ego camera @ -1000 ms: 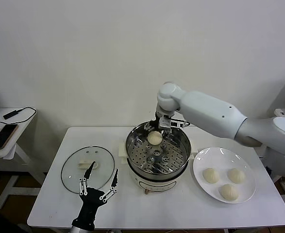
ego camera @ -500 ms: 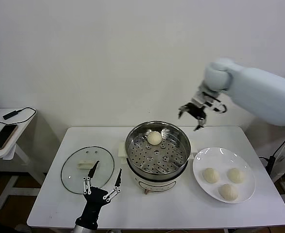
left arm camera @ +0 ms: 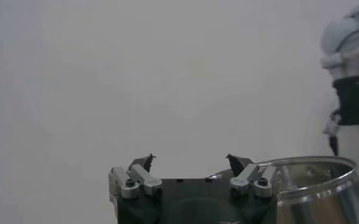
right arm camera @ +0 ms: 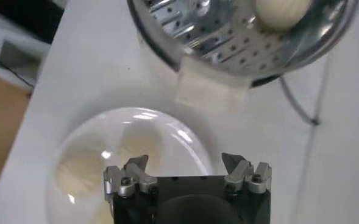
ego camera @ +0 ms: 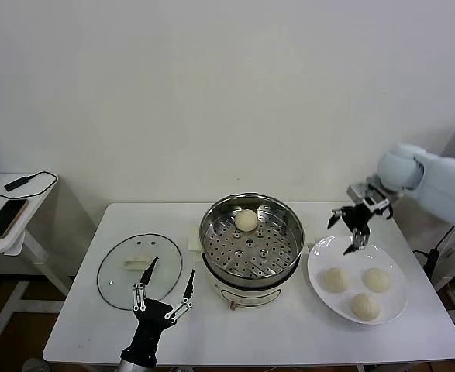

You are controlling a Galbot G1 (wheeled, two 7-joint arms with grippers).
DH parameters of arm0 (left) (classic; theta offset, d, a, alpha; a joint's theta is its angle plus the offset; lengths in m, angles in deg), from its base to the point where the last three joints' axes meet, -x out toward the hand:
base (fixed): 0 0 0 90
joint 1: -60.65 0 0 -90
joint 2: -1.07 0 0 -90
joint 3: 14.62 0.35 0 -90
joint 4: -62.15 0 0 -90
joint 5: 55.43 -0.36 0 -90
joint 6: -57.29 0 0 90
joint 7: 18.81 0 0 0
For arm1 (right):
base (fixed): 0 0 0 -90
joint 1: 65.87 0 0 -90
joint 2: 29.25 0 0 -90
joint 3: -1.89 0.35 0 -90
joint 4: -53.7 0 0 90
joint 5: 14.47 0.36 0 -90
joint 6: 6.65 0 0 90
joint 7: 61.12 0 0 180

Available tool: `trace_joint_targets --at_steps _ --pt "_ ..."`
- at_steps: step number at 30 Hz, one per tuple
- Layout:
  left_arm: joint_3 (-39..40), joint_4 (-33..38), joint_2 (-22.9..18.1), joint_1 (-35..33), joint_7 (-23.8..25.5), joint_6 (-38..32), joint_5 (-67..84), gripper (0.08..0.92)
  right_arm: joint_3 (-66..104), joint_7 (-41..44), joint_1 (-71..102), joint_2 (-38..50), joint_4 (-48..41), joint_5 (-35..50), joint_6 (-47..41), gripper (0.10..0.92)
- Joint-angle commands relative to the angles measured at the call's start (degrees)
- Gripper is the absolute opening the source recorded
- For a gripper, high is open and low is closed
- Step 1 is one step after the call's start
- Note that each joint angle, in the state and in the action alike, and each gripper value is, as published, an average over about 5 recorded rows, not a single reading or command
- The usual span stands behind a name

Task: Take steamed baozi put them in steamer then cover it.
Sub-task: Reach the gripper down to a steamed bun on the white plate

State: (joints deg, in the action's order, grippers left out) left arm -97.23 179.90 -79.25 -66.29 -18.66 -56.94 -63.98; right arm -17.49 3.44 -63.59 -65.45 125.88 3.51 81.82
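Note:
The steel steamer (ego camera: 283,246) stands mid-table with one baozi (ego camera: 246,220) on its perforated tray, toward the back. Three more baozi (ego camera: 335,280) lie on the white plate (ego camera: 320,262) at the right. My right gripper (ego camera: 342,231) hangs open and empty above the plate's far left rim; its own view shows the plate (right arm camera: 167,131), the steamer (right arm camera: 228,36) and the baozi (right arm camera: 281,11) beyond the gripper (right arm camera: 185,161). The glass cover (ego camera: 118,267) lies flat at the left. My left gripper (ego camera: 168,268) waits open near the front edge beside the cover, with the steamer (left arm camera: 307,182) to its side.
A low side table (ego camera: 10,232) with a phone (ego camera: 2,217) and a cable stands to the left of the white table. The steamer sits on a white base (ego camera: 239,293) with a pale pad (ego camera: 194,237) beside it.
My right arm swung from over the steamer rightward and down to above the plate, empty, with the baozi left on the tray. The left arm stayed put.

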Motion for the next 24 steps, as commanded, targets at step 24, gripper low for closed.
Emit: trace_joint_targets --at_steps 24 --pt "-0.32 -1.05 -0.04 -0.17 -0.19 -0.59 -0.19 0.823 5.02 -9.65 15.02 -0.35 -4.8 -0.1 -3.92 0.823"
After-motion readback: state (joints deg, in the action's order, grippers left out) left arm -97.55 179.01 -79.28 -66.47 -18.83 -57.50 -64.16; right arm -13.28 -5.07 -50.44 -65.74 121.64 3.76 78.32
